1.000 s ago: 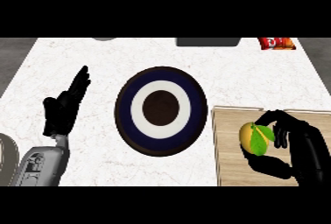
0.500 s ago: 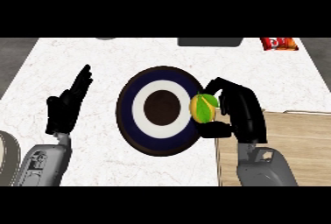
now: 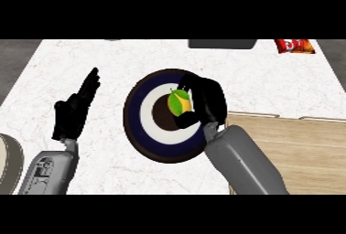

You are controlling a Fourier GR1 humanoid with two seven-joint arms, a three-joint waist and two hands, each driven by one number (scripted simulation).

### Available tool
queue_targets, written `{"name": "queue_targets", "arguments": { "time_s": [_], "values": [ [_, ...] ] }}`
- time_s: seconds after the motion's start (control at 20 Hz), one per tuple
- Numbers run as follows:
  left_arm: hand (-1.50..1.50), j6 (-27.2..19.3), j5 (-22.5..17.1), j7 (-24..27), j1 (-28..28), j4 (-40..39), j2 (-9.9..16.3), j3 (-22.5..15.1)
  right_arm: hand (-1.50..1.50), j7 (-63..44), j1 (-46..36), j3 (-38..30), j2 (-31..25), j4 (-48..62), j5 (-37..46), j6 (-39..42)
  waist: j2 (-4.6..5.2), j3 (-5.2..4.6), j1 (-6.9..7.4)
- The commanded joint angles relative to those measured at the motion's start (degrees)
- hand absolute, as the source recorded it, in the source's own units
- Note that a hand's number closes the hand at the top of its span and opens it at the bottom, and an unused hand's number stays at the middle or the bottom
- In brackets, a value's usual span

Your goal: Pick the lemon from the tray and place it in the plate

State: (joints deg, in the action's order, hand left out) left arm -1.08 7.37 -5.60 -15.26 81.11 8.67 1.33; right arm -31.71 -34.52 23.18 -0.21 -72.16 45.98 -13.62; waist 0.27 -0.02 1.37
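Lemon (image 3: 179, 101): small and rounded, skin half green and half yellow-orange, smooth with no visible marks. Held over the middle of the plate, above the white ring and the edge of the dark centre. Cannot tell whether it touches the plate.

Right hand (image 3: 206, 100): black, matte, fingers and thumb curled round the lemon from its right side, pinching it. Grey forearm runs in from the lower edge, crossing the plate's lower right rim.

Plate (image 3: 138, 132): round, looks taller than wide. Concentric bands: dark navy outer band, white ring, dark brown centre. Surface smooth, thin dark rim. Sits flat on the tabletop, just left of the tray.

Tray (image 3: 297, 141): flat wooden board, light tan with fine lengthwise grain, straight edges, at the right side. Its left edge lies just beside the plate.

Tabletop (image 3: 121, 59): white stone look with faint reddish veining, smooth.

Left hand (image 3: 73, 112): black, fingers straight and pressed together, pointing up, resting left of the plate and apart from it. Holds nothing.

Far edge: red packet (image 3: 294, 45) with white print at upper right; dark grey flat object (image 3: 222, 44), partly cut off.

Lower left edge: a curved beige object (image 3: 8, 162), partly out of view.
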Motion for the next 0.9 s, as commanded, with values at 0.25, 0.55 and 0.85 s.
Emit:
{"name": "queue_targets", "arguments": {
  "time_s": [0.25,0.55,0.85],
  "values": [
    [0.00,0.64,0.41,-2.63,-2.43,1.16,-0.42,-0.96,-1.50,1.62,-8.85,5.55,0.21,20.98,-21.34,-14.36,0.48,0.09,2.06],
    [0.00,-0.26,0.61,-2.26,-1.75,1.14,-1.83,-1.15,-1.50,11.63,-13.35,7.29,0.21,27.06,-34.01,-18.23,0.43,0.09,1.59],
    [0.00,1.02,-0.18,-0.54,-1.35,-0.80,0.33,0.93,-1.50,23.05,-5.27,2.98,0.21,18.15,-41.11,-29.45,0.21,0.10,-0.07]
  ]
}}
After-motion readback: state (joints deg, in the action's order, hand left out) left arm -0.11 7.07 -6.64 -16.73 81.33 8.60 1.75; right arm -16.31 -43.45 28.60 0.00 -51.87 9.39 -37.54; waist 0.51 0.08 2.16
